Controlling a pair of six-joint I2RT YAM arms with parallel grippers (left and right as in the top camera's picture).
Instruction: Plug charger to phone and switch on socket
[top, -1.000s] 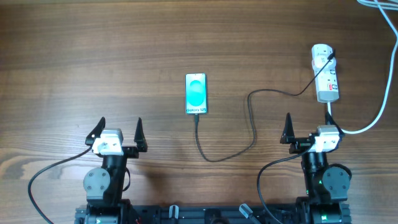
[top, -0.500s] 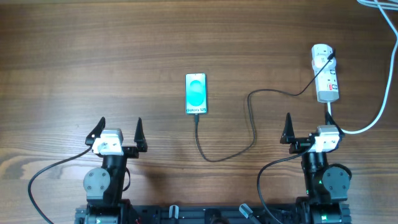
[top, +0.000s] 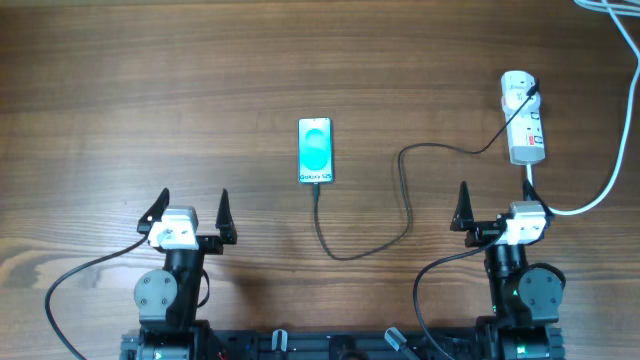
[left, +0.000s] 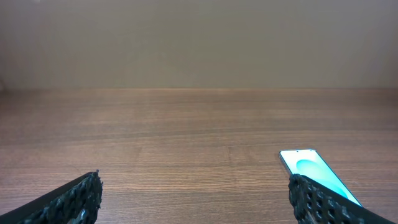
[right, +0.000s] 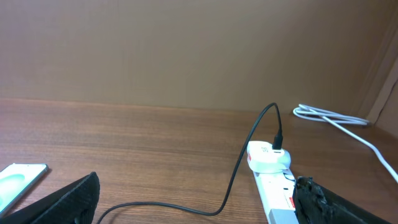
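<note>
The charger, a thin black cable, was shown lying in a loose loop on the wooden desk, between the phone and the socket. Its black plug was seen seated in the far end of the socket, a white power strip at the right rear of the desk. Its other end was seen meeting the bottom edge of the phone. Whether the connector was fully pushed in could not be told from overhead. The phone lay flat near the middle of the desk, its screen lit bright cyan within a white bezel. The plugging step was therefore judged to be done, or very nearly so. The switch on the socket carried red markings, but its position could not be made out, so the switching step was judged possibly left to do. A thicker white lead was seen curving away from the socket toward the right edge. The left claw was held wide open and empty near the front of the desk, well apart from the phone. The right claw was likewise spread open, gripping nothing, just in front of the socket.
</note>
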